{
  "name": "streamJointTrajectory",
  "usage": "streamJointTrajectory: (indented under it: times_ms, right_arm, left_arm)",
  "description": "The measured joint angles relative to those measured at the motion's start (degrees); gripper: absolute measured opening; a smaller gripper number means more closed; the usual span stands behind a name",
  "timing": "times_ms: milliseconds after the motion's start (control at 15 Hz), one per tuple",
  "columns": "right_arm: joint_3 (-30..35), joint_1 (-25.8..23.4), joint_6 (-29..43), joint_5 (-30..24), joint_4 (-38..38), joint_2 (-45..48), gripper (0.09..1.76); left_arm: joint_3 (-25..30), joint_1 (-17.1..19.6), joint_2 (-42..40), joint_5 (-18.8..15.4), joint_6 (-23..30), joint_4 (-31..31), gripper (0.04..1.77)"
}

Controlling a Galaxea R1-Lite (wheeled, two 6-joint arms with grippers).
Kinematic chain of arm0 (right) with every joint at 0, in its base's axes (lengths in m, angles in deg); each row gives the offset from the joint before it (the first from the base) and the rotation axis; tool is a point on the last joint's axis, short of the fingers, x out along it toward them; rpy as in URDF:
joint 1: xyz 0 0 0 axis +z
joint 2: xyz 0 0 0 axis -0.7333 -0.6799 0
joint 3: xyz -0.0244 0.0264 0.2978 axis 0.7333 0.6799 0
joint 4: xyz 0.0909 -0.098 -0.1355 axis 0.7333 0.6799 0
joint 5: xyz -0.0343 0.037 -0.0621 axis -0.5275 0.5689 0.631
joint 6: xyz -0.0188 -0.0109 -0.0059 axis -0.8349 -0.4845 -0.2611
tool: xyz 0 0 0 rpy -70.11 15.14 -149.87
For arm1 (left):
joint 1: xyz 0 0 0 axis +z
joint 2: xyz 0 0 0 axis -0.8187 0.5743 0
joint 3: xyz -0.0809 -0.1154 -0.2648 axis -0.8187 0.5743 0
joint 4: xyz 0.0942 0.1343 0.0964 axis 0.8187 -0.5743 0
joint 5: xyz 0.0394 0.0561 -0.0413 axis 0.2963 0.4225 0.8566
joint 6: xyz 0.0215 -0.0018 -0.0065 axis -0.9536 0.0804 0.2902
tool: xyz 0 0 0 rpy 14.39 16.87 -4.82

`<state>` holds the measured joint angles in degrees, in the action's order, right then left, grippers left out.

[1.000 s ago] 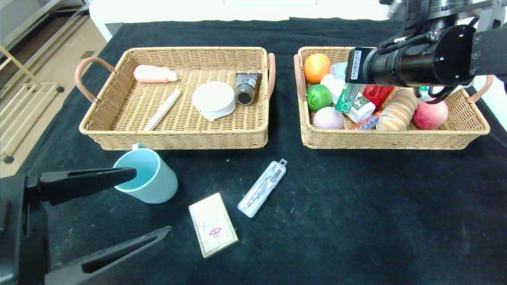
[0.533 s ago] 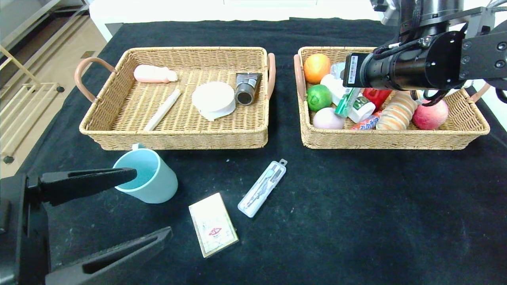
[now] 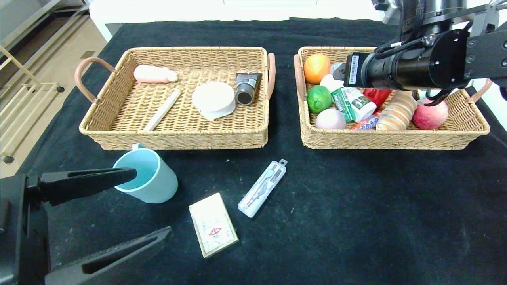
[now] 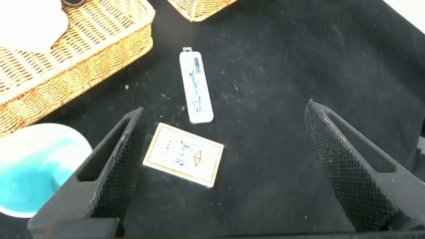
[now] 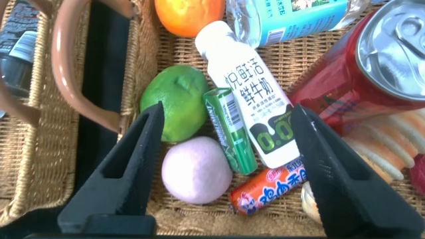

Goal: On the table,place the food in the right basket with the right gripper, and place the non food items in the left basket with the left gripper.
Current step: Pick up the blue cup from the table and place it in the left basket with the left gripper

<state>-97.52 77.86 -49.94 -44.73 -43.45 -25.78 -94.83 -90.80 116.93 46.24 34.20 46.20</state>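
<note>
My right gripper (image 5: 227, 113) is open and empty above the right basket (image 3: 396, 139). A green gum pack (image 3: 342, 103) lies in that basket under the jaws, between a lime (image 3: 319, 98) and a white milk bottle (image 3: 362, 106); the right wrist view shows the pack (image 5: 232, 129) beside a pale purple ball (image 5: 196, 169). My left gripper (image 3: 152, 202) is open and empty at the near left. A light blue cup (image 3: 152, 186), a card box (image 3: 213, 224) and a clear compass case (image 3: 262, 187) lie on the black table near it.
The left basket (image 3: 178, 139) holds a pink bottle, a white stick, a white round pad and a grey tube. The right basket also holds an orange (image 3: 317, 68), a red can (image 3: 376, 95), a sausage (image 3: 366, 122), bread (image 3: 398, 111) and a peach (image 3: 429, 114).
The green pack hung tilted from my right gripper over the basket; the gripper has let it go and it now lies among the food. The left arm has not moved.
</note>
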Motion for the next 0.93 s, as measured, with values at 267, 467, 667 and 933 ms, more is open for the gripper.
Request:
streamJointTrajectory:
  times_ms: [267, 467, 667, 933]
  right_arm:
    - [4.1, 1.5, 0.1, -0.2, 0.2, 2.6, 1.53]
    - [11.0, 3.5, 0.0, -0.5, -0.3, 6.2, 1.59]
    - [20.4, 5.3, -1.0, -5.5, -0.6, 12.0, 1.63]
    - [39.3, 6.2, -8.3, -15.9, -11.7, 20.8, 1.66]
  left_arm:
    - [0.0, 0.0, 0.0, -0.1, 0.0, -0.9, 1.72]
    - [-0.1, 0.0, 0.2, -0.1, 0.0, -0.9, 1.72]
    - [0.1, 0.0, 0.9, 0.5, 0.1, -1.0, 1.72]
    - [-2.1, 0.1, 2.3, 3.9, 0.1, -1.7, 1.72]
